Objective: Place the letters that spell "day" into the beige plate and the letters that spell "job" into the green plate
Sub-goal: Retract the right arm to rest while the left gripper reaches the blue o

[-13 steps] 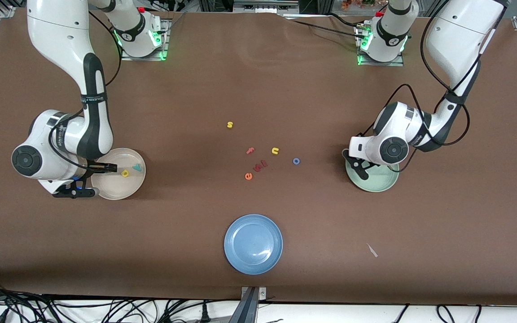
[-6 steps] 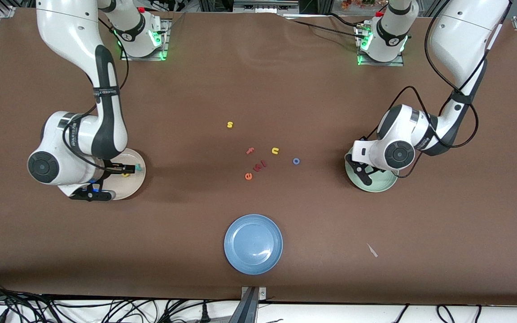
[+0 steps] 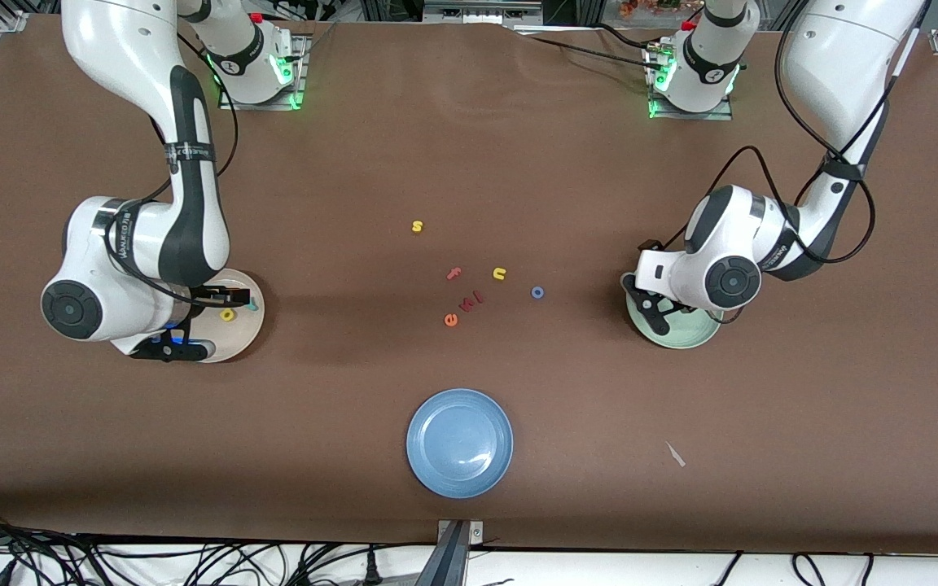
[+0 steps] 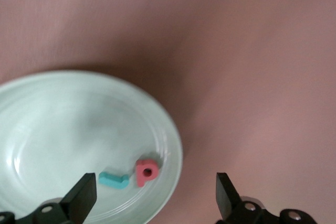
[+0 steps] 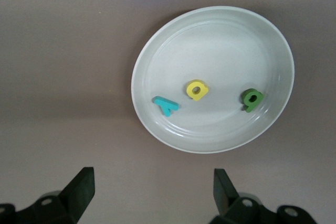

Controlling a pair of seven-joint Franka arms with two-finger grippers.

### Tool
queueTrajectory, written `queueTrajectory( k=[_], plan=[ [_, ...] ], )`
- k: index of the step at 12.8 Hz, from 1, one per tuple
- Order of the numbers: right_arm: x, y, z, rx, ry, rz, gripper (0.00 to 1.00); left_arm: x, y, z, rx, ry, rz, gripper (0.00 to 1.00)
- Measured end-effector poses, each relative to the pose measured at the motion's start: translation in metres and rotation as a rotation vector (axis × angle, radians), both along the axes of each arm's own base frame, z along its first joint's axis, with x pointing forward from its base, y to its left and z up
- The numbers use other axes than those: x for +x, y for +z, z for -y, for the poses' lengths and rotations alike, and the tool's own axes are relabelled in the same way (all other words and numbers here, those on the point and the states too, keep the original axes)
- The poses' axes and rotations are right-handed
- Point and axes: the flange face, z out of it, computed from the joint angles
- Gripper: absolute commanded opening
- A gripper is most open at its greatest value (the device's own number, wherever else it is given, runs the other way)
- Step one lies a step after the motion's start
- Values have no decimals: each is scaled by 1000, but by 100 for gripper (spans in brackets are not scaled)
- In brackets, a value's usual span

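Three small letters lie in the beige plate (image 5: 157, 56): we see a teal y (image 5: 166, 105), a yellow looped letter (image 5: 197, 89) and a green looped letter (image 5: 252, 99), well apart. The right gripper (image 5: 152, 190) hangs over that plate's edge, fingers spread, empty. In the green plate (image 4: 63, 119) we find a teal hooked j (image 4: 114, 180) close beside a salmon-red looped letter (image 4: 146, 171). The left gripper (image 4: 155, 200) hovers over them, released. The blue ring o (image 3: 537, 292) sits on the table (image 3: 469, 146), between the stray letters and the green plate.
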Motion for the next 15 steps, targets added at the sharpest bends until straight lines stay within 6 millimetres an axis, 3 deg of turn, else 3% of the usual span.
queueTrajectory(
  k=[2,5,7,10,13,15],
  plan=[
    [-2,11,-6,-15,-15,7,100,-1,13,24,-15,37,1,100],
    [-16,35,-38,-51,-18,13,100,-12,14,57,40,145,4,100],
    [-26,56,-48,-48,8,27,100,-14,23,86,86,281,42,100],
    [-37,106,-31,15,6,78,100,-6,41,130,111,521,124,100],
    [-55,162,-15,33,5,132,100,2,28,137,116,707,148,100],
    [-66,192,1,10,0,162,100,-8,15,159,135,790,149,99]
  ],
)
